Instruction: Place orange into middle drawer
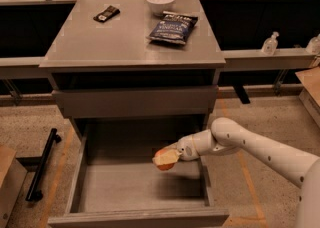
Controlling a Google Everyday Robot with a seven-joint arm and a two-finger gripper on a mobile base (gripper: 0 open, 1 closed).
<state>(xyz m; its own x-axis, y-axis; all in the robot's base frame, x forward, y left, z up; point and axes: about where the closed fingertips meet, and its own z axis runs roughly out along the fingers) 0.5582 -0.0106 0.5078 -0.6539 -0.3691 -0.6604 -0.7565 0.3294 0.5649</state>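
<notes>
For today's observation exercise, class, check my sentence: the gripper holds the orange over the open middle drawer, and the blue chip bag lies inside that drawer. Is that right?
Not quite. The camera view shows the blue chip bag on the cabinet top, not in the middle drawer, whose floor is bare. The gripper does hold the orange over that drawer.

Single view. Camera stands high before the cabinet [132,103], facing its front, angled downward, at moderate range. The counter [120,47] fills the upper frame, the open middle drawer [76,184] the lower. The gripper [167,158], clasping the orange [162,166], sits over the drawer's right side.
</notes>
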